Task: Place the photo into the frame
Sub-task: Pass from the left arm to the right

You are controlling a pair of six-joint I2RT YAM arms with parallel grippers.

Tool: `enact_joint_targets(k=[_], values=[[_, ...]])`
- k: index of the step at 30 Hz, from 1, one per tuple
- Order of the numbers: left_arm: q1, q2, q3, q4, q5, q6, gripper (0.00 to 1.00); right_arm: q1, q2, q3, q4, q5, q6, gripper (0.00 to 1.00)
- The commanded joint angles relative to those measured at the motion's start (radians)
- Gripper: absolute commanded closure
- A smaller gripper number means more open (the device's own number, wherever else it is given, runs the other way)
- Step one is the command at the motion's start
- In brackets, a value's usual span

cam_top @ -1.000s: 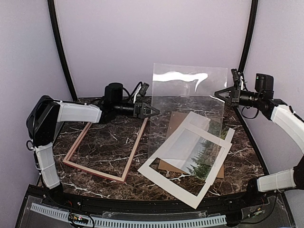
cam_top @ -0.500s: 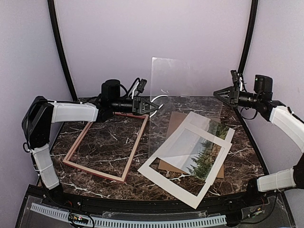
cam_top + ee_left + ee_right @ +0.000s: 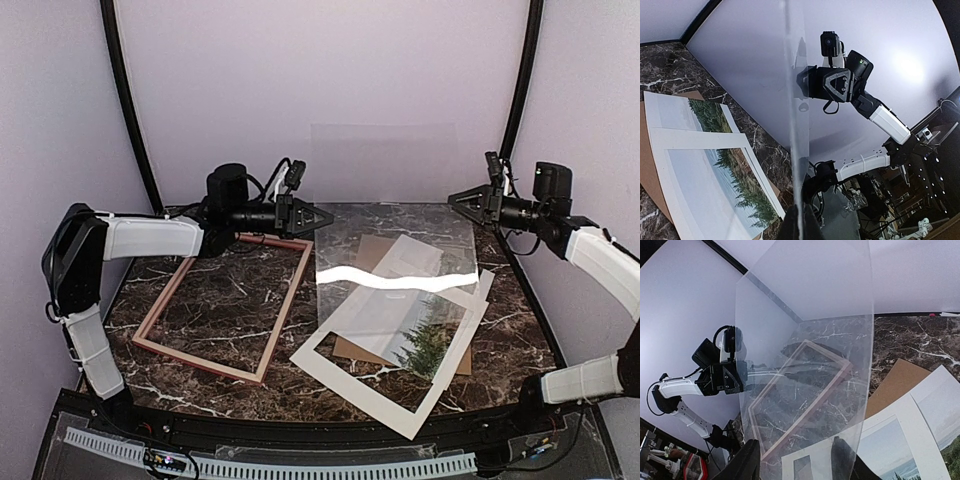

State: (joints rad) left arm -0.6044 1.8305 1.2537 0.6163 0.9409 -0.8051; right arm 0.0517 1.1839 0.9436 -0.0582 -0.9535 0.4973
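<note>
Frame point(image 3: 284, 318): flat on table point(image 3: 510, 340), 9 o'clock.
Pane point(image 3: 395, 250): clear, raised near upright, centre.
Mat point(image 3: 350, 382): over photo point(image 3: 425, 340), 4 o'clock.
Left claw point(image 3: 325, 218): pinched on pane's 9 o'clock edge.
Right claw point(image 3: 452, 197): half open by pane's 3 o'clock edge, contact unclear.

A front overhead camera views the whole counter point(image 3: 510, 340); two wrist cameras face each other, both catching the photo point(image 3: 425, 345).

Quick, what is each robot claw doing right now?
Left gripper: closed on the edge of the clear pane.
Right gripper: open, not clamping the pane.
</note>
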Motion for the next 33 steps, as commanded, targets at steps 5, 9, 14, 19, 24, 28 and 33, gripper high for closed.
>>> enact_joint_targets(k=[5, 9, 14, 19, 24, 28, 33], values=[[0.002, -0.068, -0.024, 0.085, -0.007, -0.043, 1.0, 0.003, 0.005, -0.025, 0.072, -0.01, 0.001, 0.51], [0.002, -0.066, -0.015, 0.078, -0.015, -0.043, 1.0, 0.004, 0.001, -0.045, 0.096, -0.023, 0.013, 0.53], [0.002, -0.06, -0.005, 0.055, -0.015, -0.036, 1.0, 0.009, 0.007, -0.044, 0.101, -0.034, 0.014, 0.62], [0.002, -0.062, -0.002, 0.055, -0.009, -0.042, 1.0, 0.024, 0.027, -0.033, 0.094, -0.039, 0.003, 0.72], [0.002, -0.062, -0.004, 0.049, -0.004, -0.037, 1.0, 0.031, 0.035, -0.022, 0.072, -0.036, -0.017, 0.78], [0.002, -0.066, -0.004, 0.016, -0.013, -0.011, 1.0, 0.031, 0.031, -0.016, 0.064, -0.031, -0.022, 0.81], [0.002, -0.066, -0.005, -0.013, -0.018, 0.009, 1.0, 0.031, 0.033, -0.013, 0.062, -0.028, -0.027, 0.88]])
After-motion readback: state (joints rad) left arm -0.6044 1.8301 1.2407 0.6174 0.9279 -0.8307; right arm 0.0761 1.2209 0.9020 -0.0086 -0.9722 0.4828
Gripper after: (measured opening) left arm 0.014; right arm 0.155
